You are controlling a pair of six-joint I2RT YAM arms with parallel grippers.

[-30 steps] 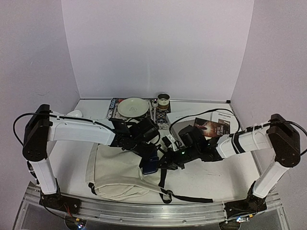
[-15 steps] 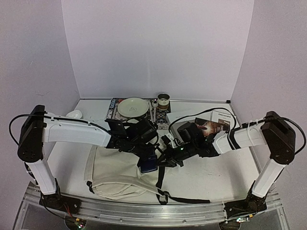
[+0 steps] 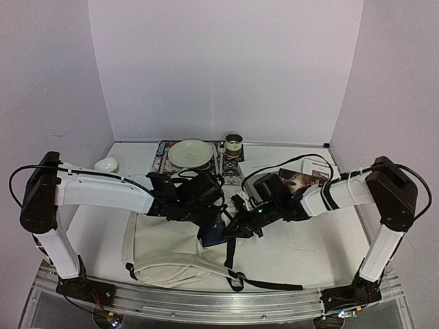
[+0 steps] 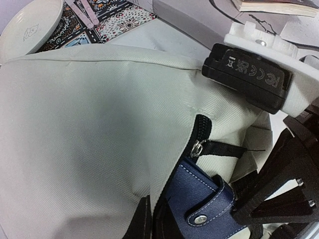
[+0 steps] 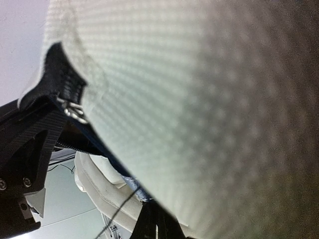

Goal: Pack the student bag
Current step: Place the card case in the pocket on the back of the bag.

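This is a robot lab bench, plainly: bare pale walls (image 3: 226,68) box in a white table (image 3: 309,253). The white-and-black left arm (image 3: 103,192) and right arm (image 3: 343,197) stand bolted to an aluminium rail (image 3: 206,301) at the near edge. Black cables (image 3: 274,166) loop off them, and a plate (image 3: 190,153), a cup (image 3: 234,144) and a book (image 3: 300,182) sit along the back.

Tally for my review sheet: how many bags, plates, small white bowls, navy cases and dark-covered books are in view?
Bags: 1, the student bag
Plates: 1, the plate
Small white bowls: 1, the small bowl
Navy cases: 1, the navy case
Dark-covered books: 1, the dark book
Total: 5
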